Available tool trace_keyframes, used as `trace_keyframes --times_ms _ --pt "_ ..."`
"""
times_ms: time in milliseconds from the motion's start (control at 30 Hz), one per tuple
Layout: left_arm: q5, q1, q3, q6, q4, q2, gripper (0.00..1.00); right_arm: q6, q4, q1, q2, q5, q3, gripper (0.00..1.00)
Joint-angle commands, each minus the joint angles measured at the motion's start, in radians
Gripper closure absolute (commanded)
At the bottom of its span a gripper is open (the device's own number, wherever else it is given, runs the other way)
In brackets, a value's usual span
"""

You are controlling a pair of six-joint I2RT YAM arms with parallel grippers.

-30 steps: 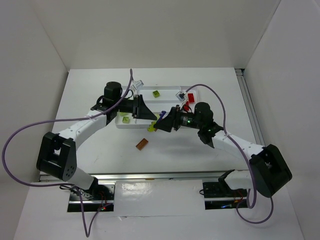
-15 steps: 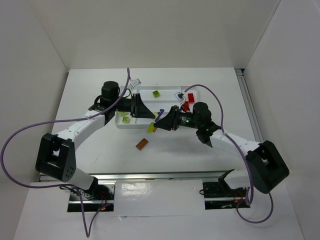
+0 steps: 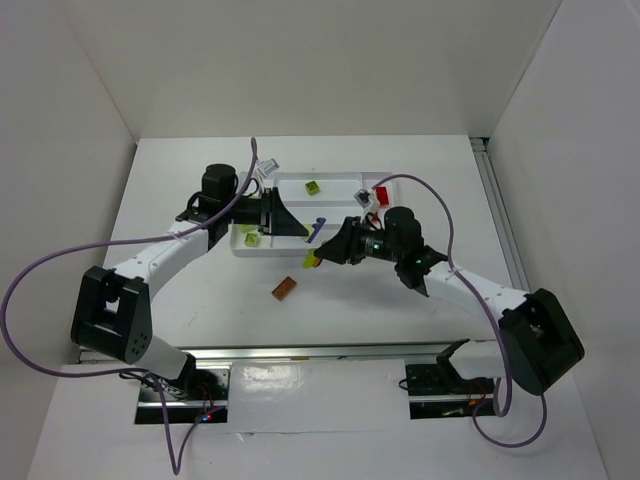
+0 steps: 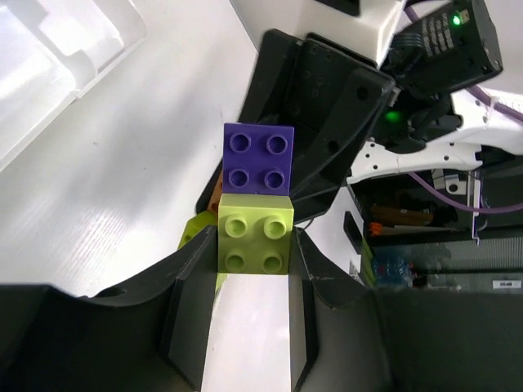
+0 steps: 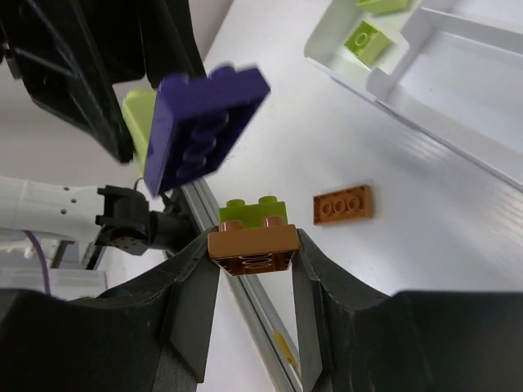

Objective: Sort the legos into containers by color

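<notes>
My left gripper [image 4: 252, 273] is shut on a lime green lego [image 4: 253, 238], and a purple lego [image 4: 259, 158] sticks to its far end. My right gripper [image 5: 255, 255] is shut on a brown-orange lego [image 5: 253, 245] with a second lime lego [image 5: 253, 211] attached behind it. From above, the left gripper [image 3: 303, 231] and right gripper [image 3: 319, 256] nearly meet over the front edge of the white tray [image 3: 335, 178]. The purple lego [image 5: 208, 126] hangs just beyond the right fingers. A flat brown-orange lego [image 3: 284, 288] lies on the table.
In the tray lie a lime lego [image 3: 313, 186] at the back, two more lime ones [image 3: 249, 238] at the left end and red legos [image 3: 380, 193] at the right end. White walls enclose the table on three sides. A metal rail [image 5: 261, 318] edges the near side.
The right gripper has shut on the brown-orange lego and drawn slightly right and nearer, away from the purple lego. The left gripper has hardly moved.
</notes>
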Motion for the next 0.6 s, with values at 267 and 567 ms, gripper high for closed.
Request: trace_keyframes --times_ms 267,567 --pt "-0.479 -0.061 0.094 0.332 -0.545 -0.033 1.0 -0.195 -0.623 0.006 -0.254 0.397 0.06 0.82" --pt "-0.915 -0.428 0.046 0.246 -0.52 0.077 1.0 -0.165 -0.903 0.006 -0.317 0.782 0.136 0.82"
